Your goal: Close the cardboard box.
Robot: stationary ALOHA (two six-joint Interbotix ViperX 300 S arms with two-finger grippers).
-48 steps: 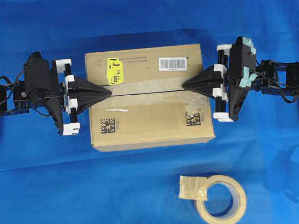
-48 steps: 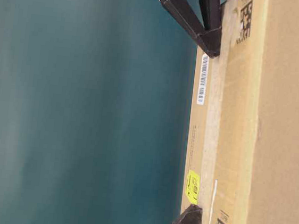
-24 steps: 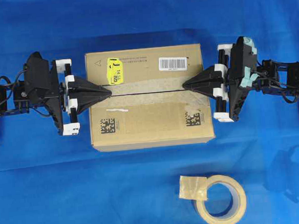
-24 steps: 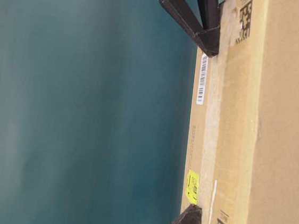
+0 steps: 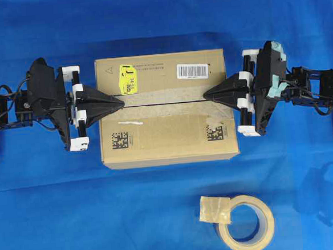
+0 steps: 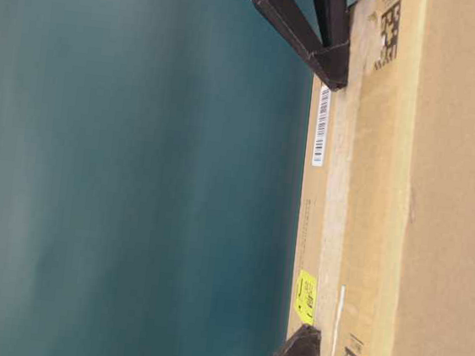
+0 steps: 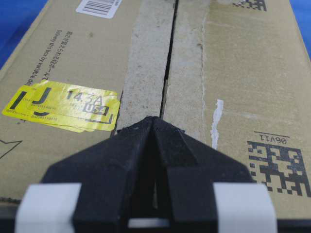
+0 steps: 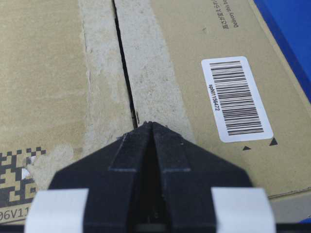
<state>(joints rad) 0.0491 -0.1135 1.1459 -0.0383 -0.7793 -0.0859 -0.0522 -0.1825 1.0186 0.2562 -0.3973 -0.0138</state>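
The left gripper (image 5: 119, 102) and right gripper (image 5: 206, 96) both have their jaws pinched together on nothing, tips resting on the centre seam at opposite ends of the cardboard box (image 5: 168, 137). The box sits mid-table on the blue cloth (image 5: 172, 204), flaps down and meeting along a thin dark gap. Lifting off may let the untaped flaps spring up (the tape roll (image 5: 246, 220) lies unused nearby).

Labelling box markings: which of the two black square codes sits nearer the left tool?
The square code near the white streak, on the flap without the yellow sticker. The other code lies by the right tool, away from the left tool.
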